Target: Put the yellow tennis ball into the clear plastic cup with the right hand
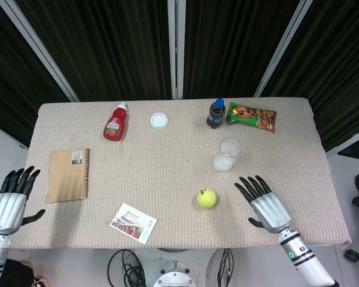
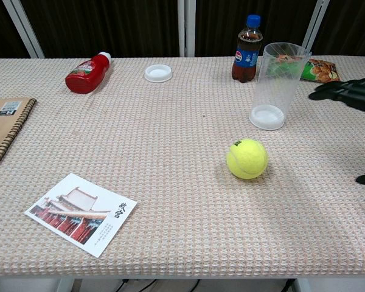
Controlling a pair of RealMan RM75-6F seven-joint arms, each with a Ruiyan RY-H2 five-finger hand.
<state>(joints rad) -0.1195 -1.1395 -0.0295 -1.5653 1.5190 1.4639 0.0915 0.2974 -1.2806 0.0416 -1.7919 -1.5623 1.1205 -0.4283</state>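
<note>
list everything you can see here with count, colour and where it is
tennis ball: 1, yellow, near middle of the table, nearer the front edge
plastic cup: 1, clear, upright, just behind the ball
cola bottle: 1, dark with blue cap, upright, back of table behind the cup
snack packet: 1, green and orange, flat, beside the bottle toward the right end
lid: 1, white, round, back centre
ketchup bottle: 1, red, lying down, back left
notebook: 1, brown, spiral-bound, left side
postcard: 1, white with red building, front left of the ball
table: 1, beige woven cloth
left hand: open, off the table's left front corner
right hand: open, over the table right of the ball
</note>
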